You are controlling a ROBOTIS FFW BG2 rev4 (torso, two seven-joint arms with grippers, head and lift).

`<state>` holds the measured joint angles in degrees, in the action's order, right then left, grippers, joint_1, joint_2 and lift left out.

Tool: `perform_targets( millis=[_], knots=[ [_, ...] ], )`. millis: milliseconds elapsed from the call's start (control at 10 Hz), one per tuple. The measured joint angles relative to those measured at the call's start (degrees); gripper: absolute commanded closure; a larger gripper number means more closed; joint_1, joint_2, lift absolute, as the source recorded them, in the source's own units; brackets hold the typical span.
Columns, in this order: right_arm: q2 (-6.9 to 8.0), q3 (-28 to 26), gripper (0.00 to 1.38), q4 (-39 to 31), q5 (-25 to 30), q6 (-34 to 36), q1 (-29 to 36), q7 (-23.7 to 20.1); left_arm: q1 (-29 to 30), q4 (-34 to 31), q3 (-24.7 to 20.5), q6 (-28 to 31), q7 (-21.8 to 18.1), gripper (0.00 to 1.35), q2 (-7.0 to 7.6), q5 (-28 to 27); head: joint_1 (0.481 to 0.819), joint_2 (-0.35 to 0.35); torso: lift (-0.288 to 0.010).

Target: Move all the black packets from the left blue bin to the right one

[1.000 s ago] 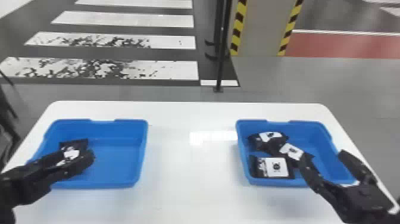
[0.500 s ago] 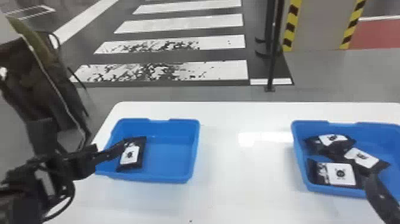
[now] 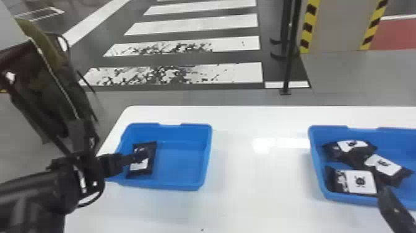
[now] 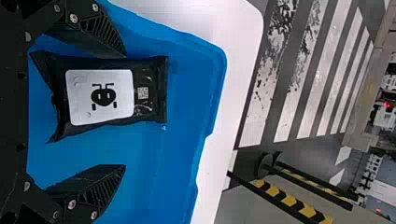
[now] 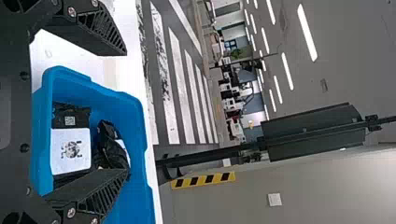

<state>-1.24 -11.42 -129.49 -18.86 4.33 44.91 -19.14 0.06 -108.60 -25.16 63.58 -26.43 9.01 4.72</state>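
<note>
In the head view my left gripper (image 3: pixel 140 156) reaches over the left blue bin (image 3: pixel 182 164), above a black packet (image 3: pixel 140 165) with a white label near that bin's left wall. Seen from the left wrist, the open gripper (image 4: pixel 124 110) has that packet (image 4: pixel 100 98) lying flat below it, closer to one finger. Three black packets (image 3: pixel 360 182) lie in the right blue bin (image 3: pixel 334 198), partly overlapping. My right gripper (image 3: pixel 394 209) is over the near side of that bin. In the right wrist view the gripper (image 5: pixel 126 112) stands open above packets (image 5: pixel 70 149), holding nothing.
Both bins stand on a white table (image 3: pixel 253 192), with a wide stretch of tabletop between them. Behind the table are a thin black post (image 3: pixel 289 62) and a yellow-black striped pillar (image 3: pixel 335 28). A dark jacket-like item (image 3: pixel 52 77) shows at the left, behind the arm.
The head view has turned left, so both bins show farther right. The left arm has swung round to come in over the left bin's left wall, uncovering more of the packet.
</note>
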Motion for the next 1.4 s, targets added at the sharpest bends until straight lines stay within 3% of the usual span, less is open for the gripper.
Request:
perform_targets(
  millis=[400, 700, 800, 900, 1200, 1400],
  knots=[
    [-0.16, 0.3, 0.15, 1.2, -1.7, 0.8, -0.6, -0.4, -4.7, 6.1, 2.8, 1.9, 1.0, 0.26, 0.62, -2.4, 0.695, 0.192, -0.14],
    [-0.16, 0.5, 0.15, 1.8, -2.9, 1.7, -1.0, -0.6, -7.5, 9.2, 3.9, 6.5, 1.0, 0.67, 1.01, -4.5, 0.695, 0.191, -0.14],
    [-0.18, 0.5, 0.15, 2.0, -3.4, 2.0, -1.0, -0.6, -7.6, 9.3, 4.0, 8.4, 1.0, 0.86, 1.01, -4.9, 0.695, 0.191, -0.14],
    [-0.23, 0.5, 0.15, 2.1, -3.7, 2.2, -1.1, -0.7, -7.8, 9.4, 4.1, 9.8, 0.9, 1.17, 1.13, -5.3, 0.695, 0.193, -0.14],
    [-0.31, 0.5, 0.16, 2.4, -4.5, 2.5, -1.2, -0.9, -6.7, 8.8, 4.8, 6.4, -0.4, 1.2, 1.59, -5.3, 0.695, 0.193, -0.14],
    [-0.42, 0.5, 0.16, 2.3, -4.8, 2.6, -1.3, -1.0, -3.4, 1.2, 5.6, 4.3, -0.9, 1.2, 1.35, -4.3, 0.695, 0.176, -0.14]
  ],
)
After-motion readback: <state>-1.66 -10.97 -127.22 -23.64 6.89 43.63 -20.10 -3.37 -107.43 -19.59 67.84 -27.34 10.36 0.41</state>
